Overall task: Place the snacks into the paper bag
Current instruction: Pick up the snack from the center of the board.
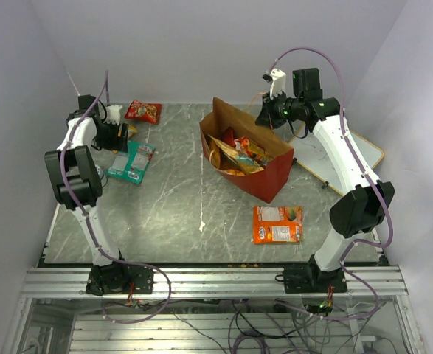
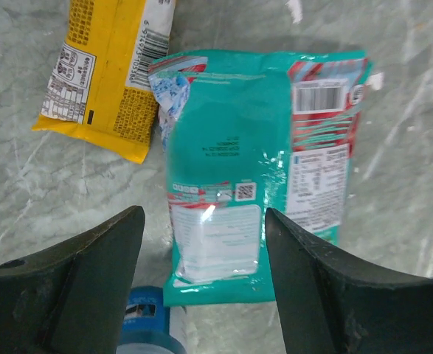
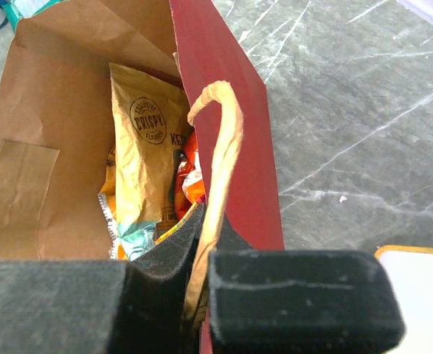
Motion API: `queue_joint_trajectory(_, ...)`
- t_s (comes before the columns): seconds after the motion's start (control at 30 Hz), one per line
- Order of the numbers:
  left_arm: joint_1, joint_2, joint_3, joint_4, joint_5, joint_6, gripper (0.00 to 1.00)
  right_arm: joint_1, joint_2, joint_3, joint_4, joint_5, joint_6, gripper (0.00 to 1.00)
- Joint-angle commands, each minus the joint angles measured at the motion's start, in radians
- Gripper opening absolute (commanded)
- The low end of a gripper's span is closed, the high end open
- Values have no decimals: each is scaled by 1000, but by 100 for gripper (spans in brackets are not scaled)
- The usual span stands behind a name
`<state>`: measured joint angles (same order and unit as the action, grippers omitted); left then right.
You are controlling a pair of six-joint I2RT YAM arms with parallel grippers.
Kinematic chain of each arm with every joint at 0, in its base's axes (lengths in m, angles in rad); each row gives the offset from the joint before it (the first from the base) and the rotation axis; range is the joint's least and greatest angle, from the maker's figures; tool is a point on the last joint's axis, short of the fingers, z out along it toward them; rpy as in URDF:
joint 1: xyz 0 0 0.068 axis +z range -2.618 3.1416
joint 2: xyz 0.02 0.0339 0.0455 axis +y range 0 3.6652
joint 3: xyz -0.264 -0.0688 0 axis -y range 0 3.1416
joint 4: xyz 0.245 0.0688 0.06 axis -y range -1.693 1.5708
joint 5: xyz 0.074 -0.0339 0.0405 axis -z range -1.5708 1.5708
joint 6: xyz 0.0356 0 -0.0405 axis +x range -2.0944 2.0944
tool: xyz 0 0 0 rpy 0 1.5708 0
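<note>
White link shells with black joint housings are noted on the left arm (image 1: 77, 141) and right arm (image 1: 341, 151), each mounted on a black base (image 1: 116, 279). Lilac cables (image 1: 342, 88) are routed along both. The fingers (image 2: 83, 280) are recorded as matte black wedges.

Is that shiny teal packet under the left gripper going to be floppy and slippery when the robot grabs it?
Probably floppy: the shiny teal plastic packet lies flat with wrinkled edges, so it may sag from the open left gripper. Its glossy film shows glare, so it could slip. It looks thin, likely light.
</note>
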<state>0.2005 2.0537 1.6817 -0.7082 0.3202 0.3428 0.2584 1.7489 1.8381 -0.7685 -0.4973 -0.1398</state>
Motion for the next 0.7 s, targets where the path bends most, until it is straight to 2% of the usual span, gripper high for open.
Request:
queue_joint_trajectory(0.0, 7, 74, 97, -77, -38, 102, 77, 5, -31, 12, 19, -35, -7, 0)
queue_joint_trajectory(0.27, 9, 142, 127, -131, -17, 117, 76, 4, -40, -2, 22, -21, -11, 0)
queue_joint_trajectory(0.47, 19, 159, 120, -197, 65, 138, 75, 5, -23, 5, 18, -27, -12, 0)
queue_joint_trajectory(0.57, 25, 171, 118, -226, 97, 145, 71, 4, -17, 9, 16, -33, -12, 0)
queue_joint_trajectory(0.67, 31, 173, 115, -240, 132, 146, 63, 5, -16, 8, 16, -34, -13, 0)
